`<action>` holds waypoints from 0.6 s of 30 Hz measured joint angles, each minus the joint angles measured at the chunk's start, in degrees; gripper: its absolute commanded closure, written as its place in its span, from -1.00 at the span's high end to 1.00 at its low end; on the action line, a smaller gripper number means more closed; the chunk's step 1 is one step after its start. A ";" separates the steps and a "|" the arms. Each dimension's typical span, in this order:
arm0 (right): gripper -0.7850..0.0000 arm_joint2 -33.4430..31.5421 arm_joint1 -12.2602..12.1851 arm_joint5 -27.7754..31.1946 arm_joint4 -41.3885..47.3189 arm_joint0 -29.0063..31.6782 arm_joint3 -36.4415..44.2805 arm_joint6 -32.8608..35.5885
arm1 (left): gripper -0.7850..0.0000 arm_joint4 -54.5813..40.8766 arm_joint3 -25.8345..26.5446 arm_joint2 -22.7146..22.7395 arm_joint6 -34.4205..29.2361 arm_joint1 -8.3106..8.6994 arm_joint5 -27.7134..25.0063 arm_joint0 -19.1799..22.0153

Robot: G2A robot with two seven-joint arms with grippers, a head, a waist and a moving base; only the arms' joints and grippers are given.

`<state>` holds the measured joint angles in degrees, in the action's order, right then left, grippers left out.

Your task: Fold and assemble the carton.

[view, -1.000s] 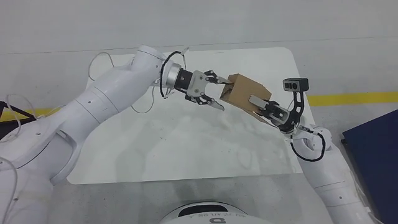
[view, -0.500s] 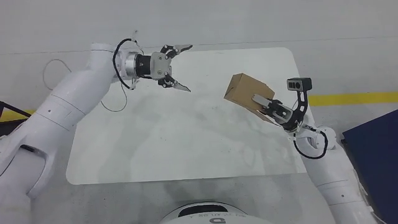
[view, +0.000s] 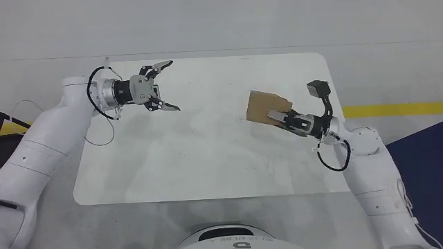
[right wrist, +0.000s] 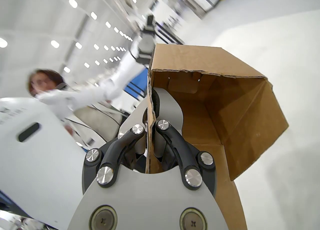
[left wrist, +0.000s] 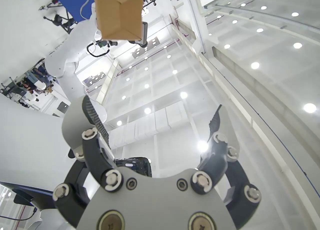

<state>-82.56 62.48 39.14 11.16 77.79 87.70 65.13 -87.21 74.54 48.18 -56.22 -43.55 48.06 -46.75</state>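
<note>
Right now the right claw [right wrist: 151,105] pinches one side wall of the brown cardboard carton [view: 266,105], with one finger inside and one outside. It holds the carton over the tabletop [view: 208,159] near the right edge, the open end turned toward that wrist. Well apart from it, the left claw [view: 172,86] hangs near the far left corner, fingers spread wide.
</note>
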 measured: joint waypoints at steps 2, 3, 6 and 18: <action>-1.00 0.87 -0.79 -0.68 -10.47 -2.61 2.82 0.76 | 1.00 -0.01 -0.02 -0.05 -0.02 0.01 -0.01 -0.03; -1.00 1.66 -1.14 -0.73 -14.53 -3.63 4.21 0.78 | 1.00 -0.03 -0.02 -0.13 0.01 -0.01 0.02 0.02; -1.00 6.38 -2.67 -1.19 -27.76 -7.50 8.86 1.22 | 1.00 -0.04 -0.01 -0.17 0.04 -0.03 0.04 0.05; 0.74 47.80 -10.70 -2.76 -47.17 -34.04 8.35 2.81 | 1.00 -0.04 -0.01 -0.16 0.04 -0.03 0.04 0.05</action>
<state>-34.76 51.79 36.37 -36.01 43.74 96.05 67.94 -87.25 74.53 48.01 -56.18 -43.58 48.10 -46.70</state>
